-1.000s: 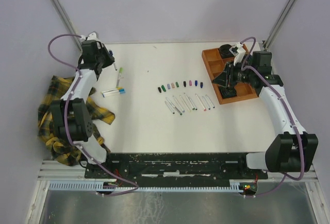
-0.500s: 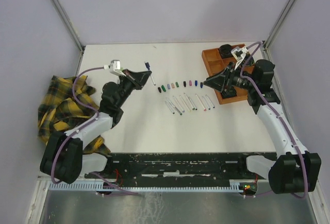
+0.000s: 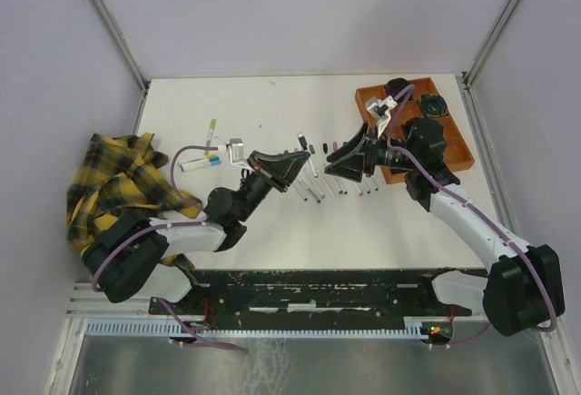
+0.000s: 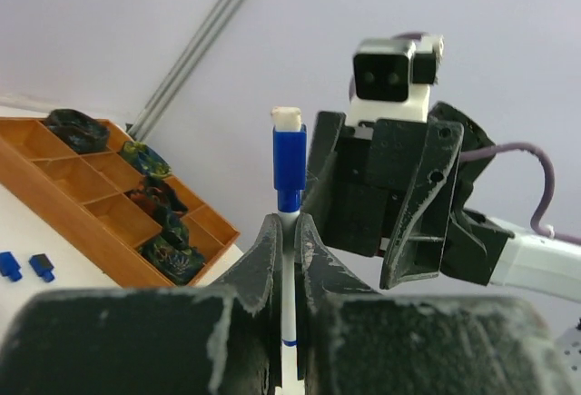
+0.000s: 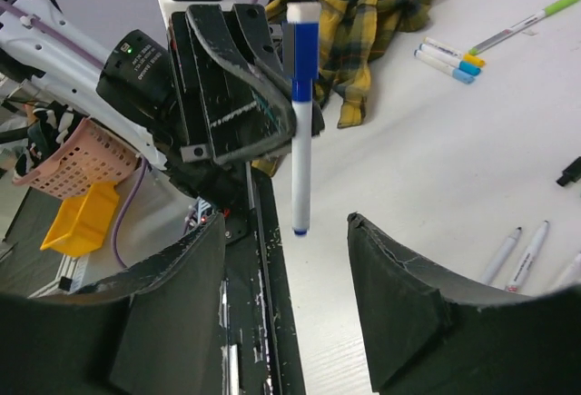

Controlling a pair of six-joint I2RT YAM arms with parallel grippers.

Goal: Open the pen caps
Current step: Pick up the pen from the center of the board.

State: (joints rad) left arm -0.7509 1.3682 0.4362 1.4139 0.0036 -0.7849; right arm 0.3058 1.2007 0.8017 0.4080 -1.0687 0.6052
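Note:
My left gripper [image 3: 295, 163] is shut on the white barrel of a pen [image 4: 288, 259], and the pen's blue cap [image 4: 290, 163] sticks out past its fingertips [image 4: 270, 236]. My right gripper [image 3: 340, 163] faces it, open, and its fingers [image 5: 390, 268] stand apart just short of the pen [image 5: 300, 141] without touching it. Loose pen caps [image 3: 325, 148] and bare barrels [image 3: 318, 191] lie on the table under both grippers, partly hidden. Two blue caps [image 4: 9, 266] show in the left wrist view. Capped pens [image 3: 201, 161] lie at the left.
An orange compartment tray [image 3: 454, 154] with dark round objects stands at the back right. A yellow plaid cloth [image 3: 109, 186] is heaped at the table's left edge. A green-capped pen [image 3: 211, 130] lies beyond the other capped pens.
The left arm swung from the far left to the middle, carrying the blue-capped pen. The right gripper came left off the tray toward it and opened its jaws wider.

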